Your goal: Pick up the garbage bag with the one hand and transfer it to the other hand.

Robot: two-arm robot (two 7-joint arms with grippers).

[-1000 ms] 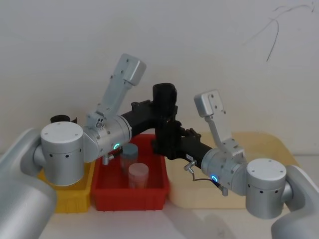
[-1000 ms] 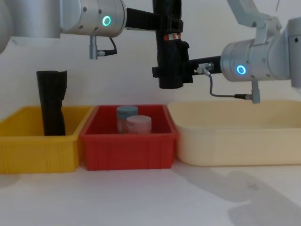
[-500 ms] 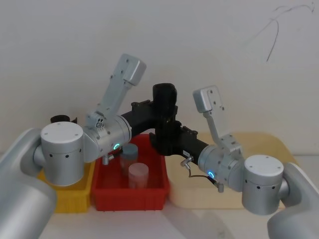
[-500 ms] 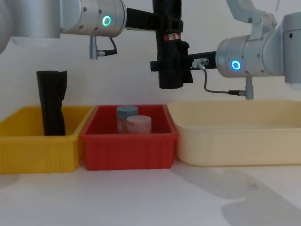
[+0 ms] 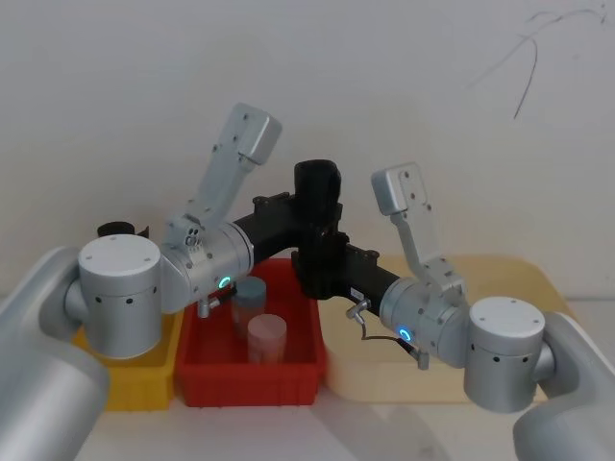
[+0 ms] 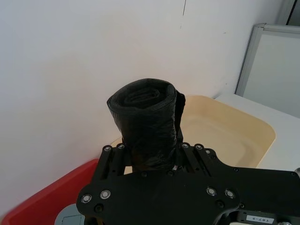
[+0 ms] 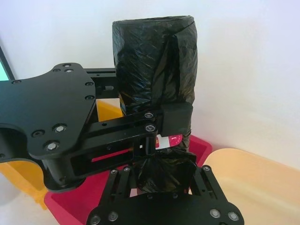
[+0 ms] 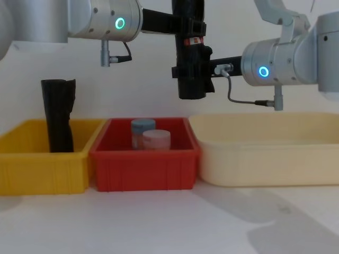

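The head view looks down from behind both arms; the chest view looks level, from low, across the red bin (image 8: 143, 159). The left wrist view sits close behind the left gripper (image 6: 150, 154), the right wrist view behind the right gripper (image 7: 161, 173); all four share the garbage bag (image 5: 317, 192).

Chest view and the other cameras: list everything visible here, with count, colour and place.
yellow bin: 1, yellow, leftmost of three
red bin: 1, red, middle
cream bin: 1, cream, rightmost
jars: 2, one blue-grey-topped, one pale-pink-topped, in the red bin
plain roll: 1, black, standing in the yellow bin
garbage bag roll: 1, black with red-and-white label, upright in the air over the red bin
left end effector: 1, black, green ring on arm, shut on the garbage bag roll's upper part
right end effector: 1, black, blue ring on arm, at its lower part
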